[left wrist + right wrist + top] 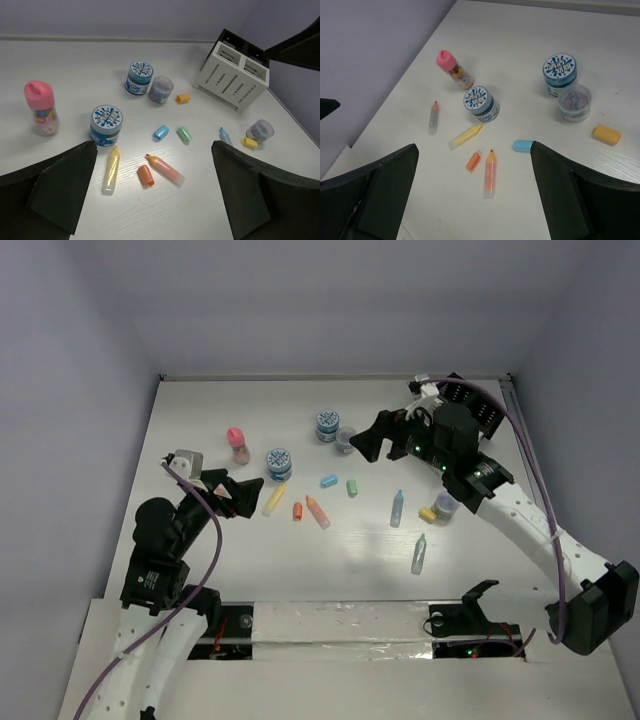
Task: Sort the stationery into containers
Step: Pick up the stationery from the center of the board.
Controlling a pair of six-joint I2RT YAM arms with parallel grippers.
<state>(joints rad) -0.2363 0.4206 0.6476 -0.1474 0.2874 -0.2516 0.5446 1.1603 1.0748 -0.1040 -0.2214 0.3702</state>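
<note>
The stationery lies scattered over the white table. In the left wrist view I see a pink-capped bottle (41, 107), two blue-patterned pots (106, 124) (139, 77), a grey cup (160, 89), a yellow stick (111, 169), an orange stick (165, 170) and an orange cap (145, 175). The white slatted box (235, 80) of the containers stands at the back right, largely hidden behind the right arm in the top view. My left gripper (245, 495) hovers open and empty by the yellow stick (274, 499). My right gripper (368, 440) hangs open and empty above the grey cup (347, 440).
Blue (329, 481) and green (352, 487) caps lie mid-table. Further right are a pale-blue stick (398, 508), a yellow cap (428, 514), a second grey cup (446, 504) and a pale-green stick (419, 554). A taped strip (340, 625) runs along the near edge.
</note>
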